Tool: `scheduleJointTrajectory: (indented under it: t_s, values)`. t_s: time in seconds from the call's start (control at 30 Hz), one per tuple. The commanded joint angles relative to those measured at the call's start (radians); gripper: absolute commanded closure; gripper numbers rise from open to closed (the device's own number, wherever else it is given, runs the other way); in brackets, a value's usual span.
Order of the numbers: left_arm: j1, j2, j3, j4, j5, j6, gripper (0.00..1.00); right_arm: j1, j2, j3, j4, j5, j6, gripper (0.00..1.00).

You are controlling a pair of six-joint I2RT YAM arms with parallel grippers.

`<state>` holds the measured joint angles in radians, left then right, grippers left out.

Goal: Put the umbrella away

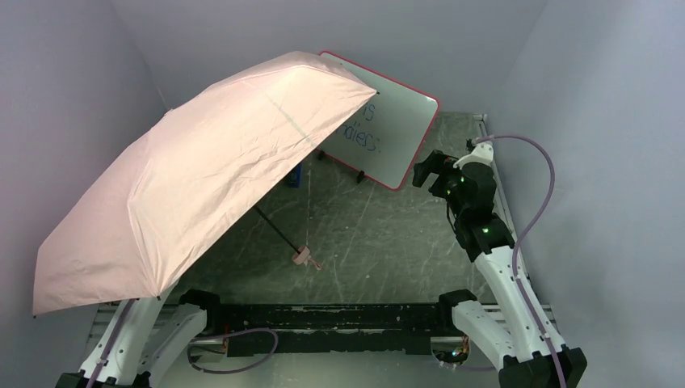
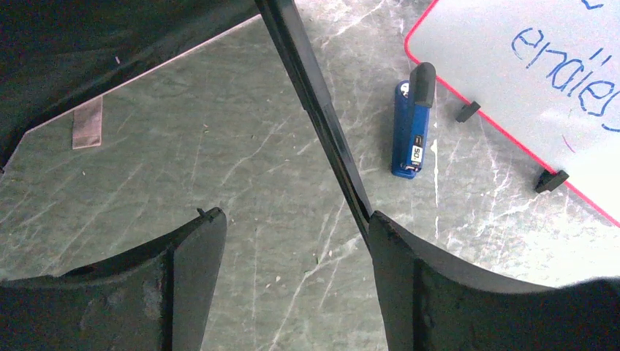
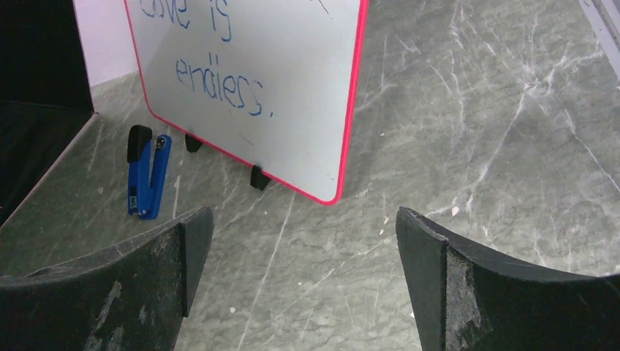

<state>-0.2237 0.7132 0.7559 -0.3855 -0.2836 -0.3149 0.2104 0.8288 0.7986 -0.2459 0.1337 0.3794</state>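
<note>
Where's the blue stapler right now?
In the top view the stapler lies on the table left of centre, between the umbrella's canopy edge and the whiteboard's feet.

The umbrella point(image 1: 202, 170) fills the left side; whiteboard point(image 1: 392, 133) blocks behind.

The right arm point(image 1: 502, 283) is showing a white moulded lower link rising from a black base block point(image 1: 537, 368), and its upper joints are wearing matt black housings on which small green lights point(image 1: 485, 229) are glowing. A thin lilac cable point(image 1: 552, 174) is running from a white fitting near the wrist and down that arm's outer side. The left arm point(image 1: 165, 335) is showing the same white shells, with a second lilac cable point(image 1: 111, 339) trailing along it. The right end effector point(image 3: 303, 227) is carrying two broad, curved black fingers point(image 3: 482, 292) with pale scuffing on their inner faces. The left end effector point(image 2: 296, 227) is bearing matching black fingers, likewise rubbed grey.
</note>
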Motion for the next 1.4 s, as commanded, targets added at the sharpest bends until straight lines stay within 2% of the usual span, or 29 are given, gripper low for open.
scheduleJointTrajectory:
  t_s: [0.0, 0.2, 0.5, 0.63, 0.8, 0.87, 1.07, 1.37]
  values:
    - [0.009, -0.019, -0.010, 0.044, 0.022, -0.017, 0.25, -0.010, -0.020, 0.019, 0.014, 0.005, -0.013, 0.00]
    - [0.009, -0.023, -0.012, 0.045, 0.008, -0.021, 0.23, -0.011, -0.024, 0.030, 0.029, -0.026, -0.019, 0.00]
    - [0.009, -0.033, -0.016, 0.044, 0.021, -0.021, 0.21, -0.011, 0.015, 0.045, 0.047, -0.208, -0.044, 0.00]
    - [0.009, -0.028, -0.018, 0.052, 0.027, -0.020, 0.20, -0.009, 0.069, 0.088, 0.029, -0.370, -0.105, 0.00]
    - [0.009, -0.031, -0.019, 0.045, 0.035, -0.022, 0.21, 0.016, 0.161, 0.091, 0.096, -0.555, -0.092, 0.00]
    - [0.008, -0.034, -0.021, 0.050, 0.041, -0.021, 0.21, 0.079, 0.197, 0.089, 0.133, -0.557, -0.081, 0.00]
    - [0.009, -0.036, -0.021, 0.055, 0.045, -0.021, 0.21, 0.416, 0.337, 0.124, 0.214, -0.359, -0.108, 0.00]
    - [0.009, -0.046, -0.024, 0.057, 0.055, -0.024, 0.22, 0.740, 0.633, 0.169, 0.499, -0.278, -0.078, 0.00]
